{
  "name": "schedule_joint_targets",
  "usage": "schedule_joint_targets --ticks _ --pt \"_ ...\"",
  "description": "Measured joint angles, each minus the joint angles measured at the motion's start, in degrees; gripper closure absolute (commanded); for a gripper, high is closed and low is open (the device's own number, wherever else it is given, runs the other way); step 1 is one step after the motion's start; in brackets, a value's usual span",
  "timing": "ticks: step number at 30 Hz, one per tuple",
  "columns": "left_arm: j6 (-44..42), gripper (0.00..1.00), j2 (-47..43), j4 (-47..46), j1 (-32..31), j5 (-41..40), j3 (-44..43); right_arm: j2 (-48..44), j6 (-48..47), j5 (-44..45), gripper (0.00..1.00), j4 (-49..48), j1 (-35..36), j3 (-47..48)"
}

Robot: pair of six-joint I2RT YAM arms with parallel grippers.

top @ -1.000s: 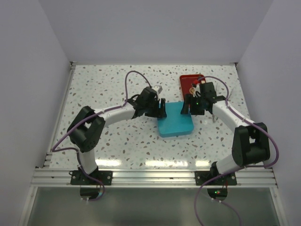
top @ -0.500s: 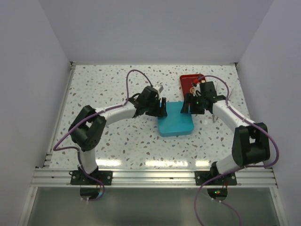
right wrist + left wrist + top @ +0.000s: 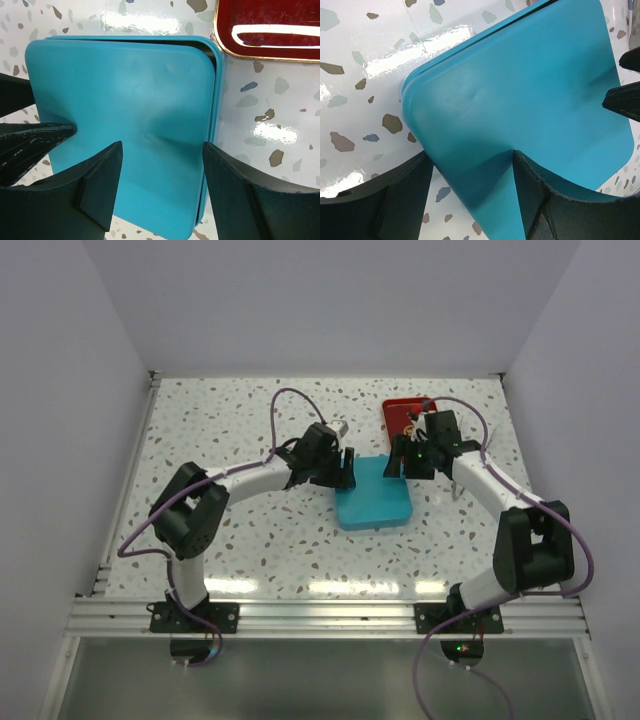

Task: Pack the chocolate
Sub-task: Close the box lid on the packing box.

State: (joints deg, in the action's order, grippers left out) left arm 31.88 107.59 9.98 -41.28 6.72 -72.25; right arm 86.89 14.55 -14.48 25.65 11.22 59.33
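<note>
No chocolate pieces can be made out. One teal box, smooth, matte and square with rounded corners, is seen covered by its lid on the speckled terrazzo table. One glossy red tray, gold-rimmed, is set just beyond it. The black jaws of the left gripper and the right gripper are spread wide over opposite lid edges.

The teal box fills the table's middle, flanked by the left gripper and right gripper, jaws apart over its lid. The red tray crowds its far right corner (only a narrow gap). Left and near sides lie open.
</note>
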Motion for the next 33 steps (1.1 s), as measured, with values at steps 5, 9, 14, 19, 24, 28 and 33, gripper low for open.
schedule_joint_targets --ticks 5,9,14,19,24,28,33 --pt "-0.02 0.27 0.42 0.15 0.0 -0.04 -0.57 0.07 0.0 0.0 0.31 0.0 0.0 0.0" --pt "-0.04 0.21 0.46 0.37 0.0 -0.13 -1.22 0.07 0.02 0.02 0.29 0.0 0.0 0.0" --pt "-0.04 0.16 0.68 0.55 0.35 -0.35 -2.05 0.09 0.0 0.07 0.27 0.0 0.0 0.02" --pt "-0.11 0.07 1.11 0.55 0.44 -0.59 -2.64 0.13 0.0 0.17 0.24 0.07 0.0 0.37" --pt "-0.15 0.0 1.14 0.81 1.05 -1.01 -2.64 0.15 -0.04 1.25 0.21 0.09 0.0 1.09" --pt "-0.17 0.0 0.55 0.48 2.32 -1.27 -1.99 0.15 -0.02 2.14 0.1 0.46 -0.04 1.92" --pt "-0.2 0.0 -4.22 -0.98 4.61 -0.96 2.14 0.02 -0.24 3.5 0.05 1.05 -0.33 3.45"
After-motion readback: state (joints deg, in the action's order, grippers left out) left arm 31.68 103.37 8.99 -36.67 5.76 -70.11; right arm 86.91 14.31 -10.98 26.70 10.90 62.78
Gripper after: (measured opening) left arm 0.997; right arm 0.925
